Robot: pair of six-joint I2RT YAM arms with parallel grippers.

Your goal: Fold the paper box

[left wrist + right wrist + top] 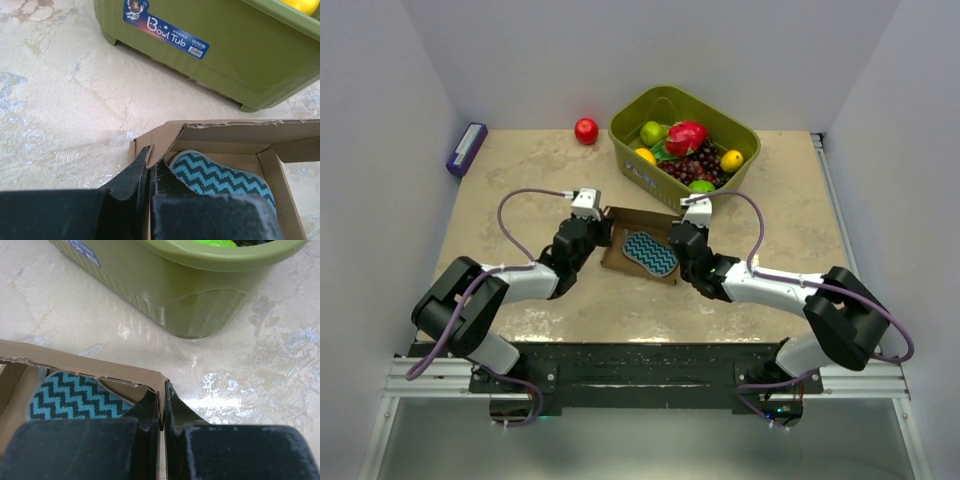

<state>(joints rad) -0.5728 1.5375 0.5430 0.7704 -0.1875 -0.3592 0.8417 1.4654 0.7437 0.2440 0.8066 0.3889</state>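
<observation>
Hands point(151, 162) point(161, 405) pinching paper box point(225, 132) walls, opposite sides

A green basket point(632, 160) stands at the far middle of the beige marbled table point(520, 185), a blue "Bowl Tub" sticker point(166, 30) on its near wall; it holds a pink dragon fruit point(686, 136), dark grapes point(695, 165), a green fruit point(651, 132) and a yellow one point(732, 160). A red apple point(586, 131) lies just left of the basket, not touching it; a purple packet point(466, 149) rests at the table's far left edge. A teal zigzag sponge point(650, 254) lies flat in front of the basket.
</observation>
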